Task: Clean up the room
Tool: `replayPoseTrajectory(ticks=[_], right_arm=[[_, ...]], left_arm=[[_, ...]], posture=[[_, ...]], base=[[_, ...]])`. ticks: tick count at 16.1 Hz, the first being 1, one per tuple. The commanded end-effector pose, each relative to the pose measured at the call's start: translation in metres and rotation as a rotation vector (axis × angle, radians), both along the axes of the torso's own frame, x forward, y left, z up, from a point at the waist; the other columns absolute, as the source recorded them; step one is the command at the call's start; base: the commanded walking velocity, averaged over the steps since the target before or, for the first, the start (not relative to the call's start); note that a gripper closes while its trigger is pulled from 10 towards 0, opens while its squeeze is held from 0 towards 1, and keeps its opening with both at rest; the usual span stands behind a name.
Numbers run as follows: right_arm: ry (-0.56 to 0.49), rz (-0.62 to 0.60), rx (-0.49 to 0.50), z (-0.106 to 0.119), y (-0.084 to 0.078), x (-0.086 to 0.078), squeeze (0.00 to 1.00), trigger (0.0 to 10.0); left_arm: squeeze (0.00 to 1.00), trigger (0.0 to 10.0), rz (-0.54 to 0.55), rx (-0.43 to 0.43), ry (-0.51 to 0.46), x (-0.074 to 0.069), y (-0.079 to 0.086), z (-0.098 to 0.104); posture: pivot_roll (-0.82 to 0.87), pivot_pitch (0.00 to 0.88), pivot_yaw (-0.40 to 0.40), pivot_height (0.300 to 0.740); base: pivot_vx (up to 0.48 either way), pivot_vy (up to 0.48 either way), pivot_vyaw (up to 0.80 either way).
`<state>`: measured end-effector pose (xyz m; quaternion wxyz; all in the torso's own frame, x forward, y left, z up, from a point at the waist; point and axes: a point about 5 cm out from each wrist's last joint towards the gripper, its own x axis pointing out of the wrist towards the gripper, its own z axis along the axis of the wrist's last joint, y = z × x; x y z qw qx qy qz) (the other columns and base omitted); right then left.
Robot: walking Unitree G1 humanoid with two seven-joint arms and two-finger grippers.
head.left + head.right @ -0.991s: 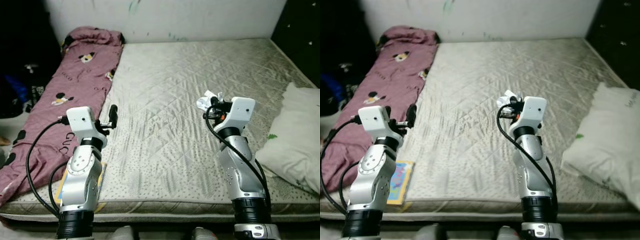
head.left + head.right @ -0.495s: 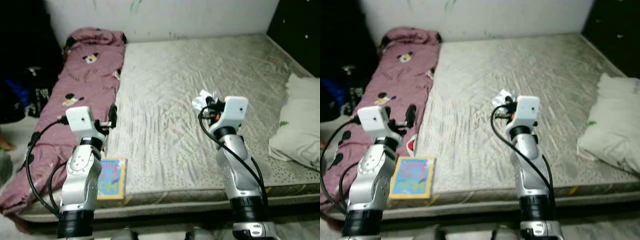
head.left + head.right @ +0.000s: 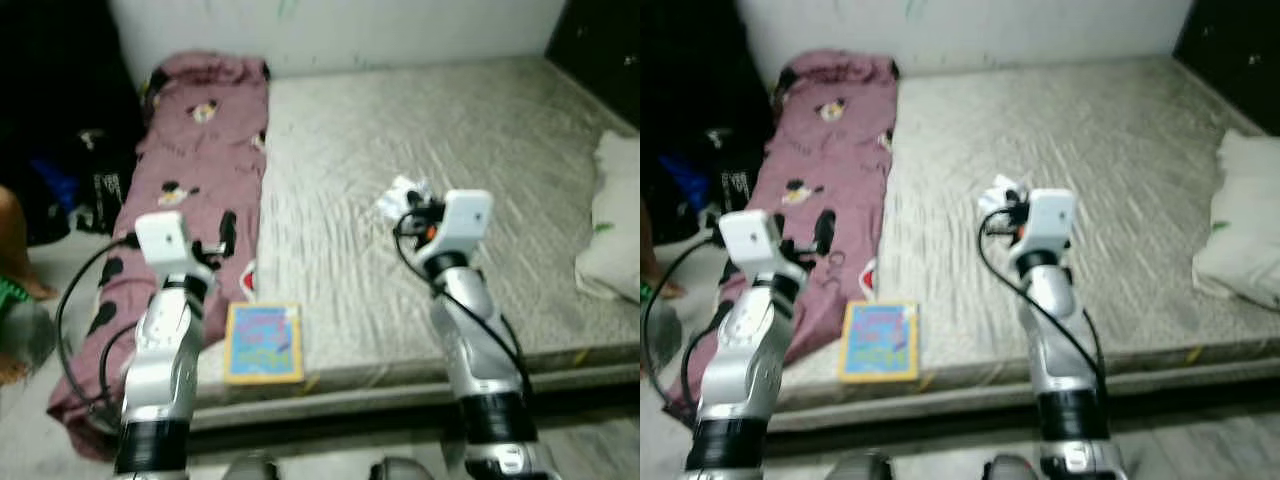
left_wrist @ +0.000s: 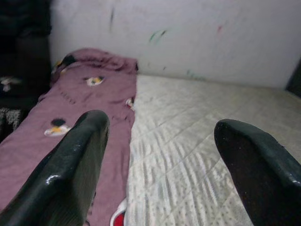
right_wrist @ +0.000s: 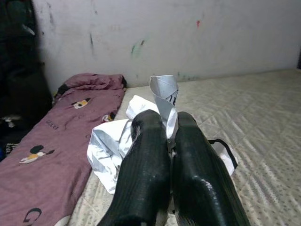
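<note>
Your right gripper [image 3: 1002, 205] is raised over the quilted mattress [image 3: 1080, 170], clamped on crumpled white wrapper trash [image 3: 995, 193]. Your left gripper [image 3: 823, 232] hovers above the maroon cartoon-print blanket [image 3: 810, 180]. A colourful book [image 3: 879, 342] lies at the mattress's near edge; a white pillow [image 3: 1243, 220] sits far right.

Bare mattress [image 3: 450, 130] ahead; blanket [image 3: 190, 180] left, pillow [image 3: 615, 230] right
</note>
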<state>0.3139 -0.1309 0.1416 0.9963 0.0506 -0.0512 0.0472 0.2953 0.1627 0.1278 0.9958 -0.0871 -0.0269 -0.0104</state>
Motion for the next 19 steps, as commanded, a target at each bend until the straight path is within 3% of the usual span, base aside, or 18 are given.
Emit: replayPoseTrajectory(ticks=[1, 15, 19], right_arm=[[-0.02, 0.05, 0.014, 0.006, 0.012, 0.001, 0.0, 10.0], [-0.033, 0.077, 0.026, 0.009, 0.016, 0.004, 0.0, 10.0], [-0.033, 0.077, 0.024, 0.008, 0.018, 0.004, 0.0, 10.0]], left_arm=[[0.0, 10.0, 0.03, 0.015, 0.011, -0.001, 0.01, -0.001], [0.0, 10.0, 0.042, 0.001, -0.003, 0.003, 0.011, 0.001], [0.0, 10.0, 0.087, 0.075, -0.007, -0.002, 0.02, 0.0]], posture=[[-0.12, 0.0, 0.042, 0.74], [-0.12, 0.0, 0.041, 0.74], [-0.1, 0.0, 0.039, 0.74]], base=[[0.0, 0.48, 0.0], [0.0, 0.48, 0.0], [0.0, 0.24, 0.0]])
